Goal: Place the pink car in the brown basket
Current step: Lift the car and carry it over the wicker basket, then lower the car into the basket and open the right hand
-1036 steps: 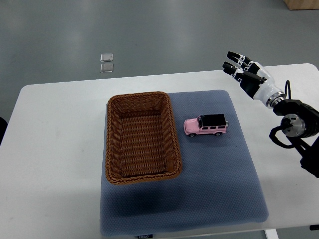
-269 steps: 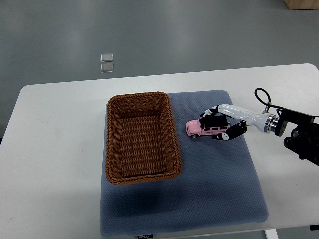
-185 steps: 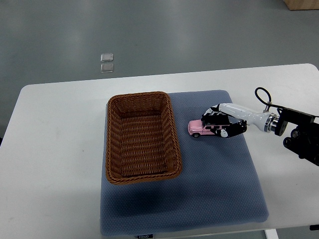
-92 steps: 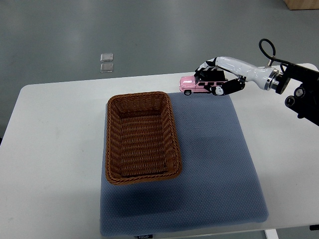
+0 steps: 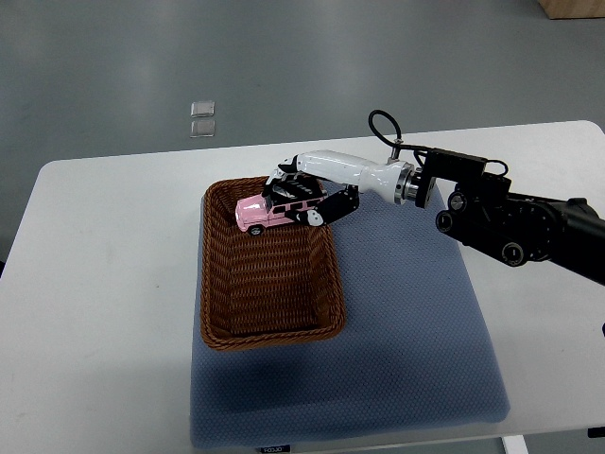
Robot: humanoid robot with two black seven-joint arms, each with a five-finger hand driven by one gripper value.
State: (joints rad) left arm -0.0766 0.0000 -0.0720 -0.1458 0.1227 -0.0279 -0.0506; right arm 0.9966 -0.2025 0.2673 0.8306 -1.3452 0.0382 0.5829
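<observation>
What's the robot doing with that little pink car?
The robot's right hand is holding the pink car over the far end of the brown basket. The fingers are wrapped around the car, so it has not been let go. The basket sits on a blue-grey mat on the white table. The left arm is not in the picture.

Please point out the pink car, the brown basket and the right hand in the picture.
pink car (image 5: 255, 211), top view, on its pink hood.
brown basket (image 5: 213, 284), top view, on its left wall.
right hand (image 5: 307, 197), top view, on the middle of the hand.
</observation>
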